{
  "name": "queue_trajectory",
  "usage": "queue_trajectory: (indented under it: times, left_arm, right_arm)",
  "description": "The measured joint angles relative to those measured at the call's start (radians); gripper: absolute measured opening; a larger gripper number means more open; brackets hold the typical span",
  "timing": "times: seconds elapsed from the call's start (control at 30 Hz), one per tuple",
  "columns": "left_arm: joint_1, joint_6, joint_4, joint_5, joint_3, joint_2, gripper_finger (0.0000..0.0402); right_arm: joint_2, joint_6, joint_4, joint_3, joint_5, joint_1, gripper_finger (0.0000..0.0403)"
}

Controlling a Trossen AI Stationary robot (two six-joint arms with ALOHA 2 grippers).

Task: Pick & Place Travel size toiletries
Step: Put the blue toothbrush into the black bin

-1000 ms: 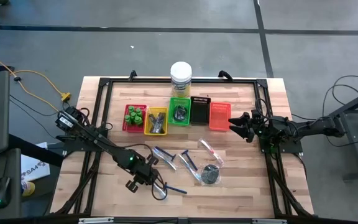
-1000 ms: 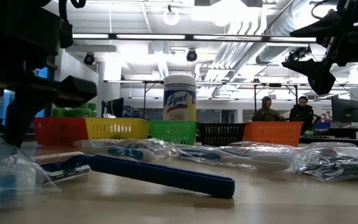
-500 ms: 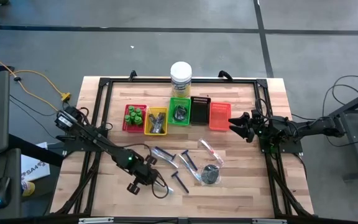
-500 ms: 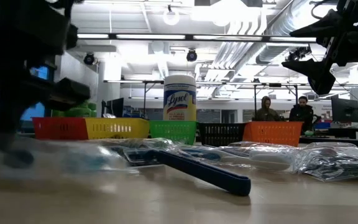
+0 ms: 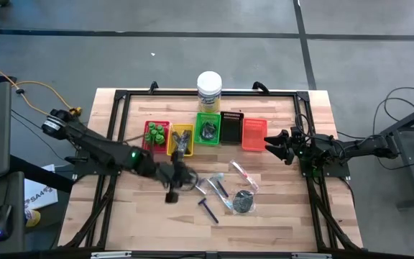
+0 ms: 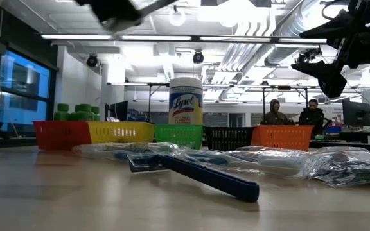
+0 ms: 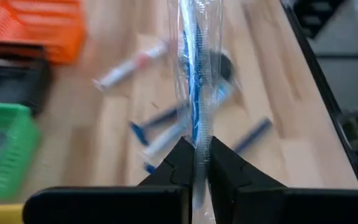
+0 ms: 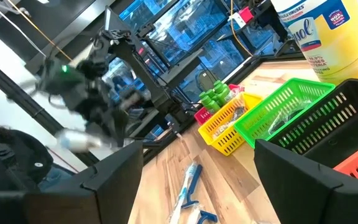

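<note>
Clear-sleeved stick [image 7: 194, 93] clamped in left gripper [image 7: 196, 163], lifted above counter [image 5: 279, 223].
Left gripper is held just off the yellow tray [image 5: 180, 141] at its 6 o'clock. Right gripper [image 5: 277, 147] is kept spread wide, nothing gripped, at the orange tray's [image 5: 253, 134] 3 o'clock.

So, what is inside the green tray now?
The green tray holds a dark shiny bundle. Whether anything lies beneath the bundle cannot be seen, because it covers the tray floor.
</note>
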Motion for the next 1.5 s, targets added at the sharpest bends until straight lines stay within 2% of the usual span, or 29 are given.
queue_trajectory:
  times: [0.2, 0.43, 0.53, 1.03, 1.5]
  left_arm:
    - [0.108, 0.03, 0.004, 0.0, 0.06, -0.004, 0.0015]
    - [0.193, 0.031, 0.012, 0.003, 0.071, -0.004, 0.0015]
    - [0.214, 0.029, 0.012, 0.035, 0.071, -0.004, 0.0015]
    - [0.212, 0.048, 0.117, 0.035, 0.071, -0.004, 0.0015]
    - [0.212, 0.048, 0.108, 0.024, 0.072, -0.005, 0.0015]
  right_arm:
    - [0.0, 0.0, 0.0, 0.0, 0.0, 0.0, 0.0294]
    - [0.0, 0.0, 0.0, 0.0, 0.0, 0.0, 0.0294]
    - [0.0, 0.0, 0.0, 0.0, 0.0, 0.0, 0.0294]
    - [0.0, 0.0, 0.0, 0.0, 0.0, 0.0, 0.0294]
    - [0.0, 0.0, 0.0, 0.0, 0.0, 0.0, 0.0294]
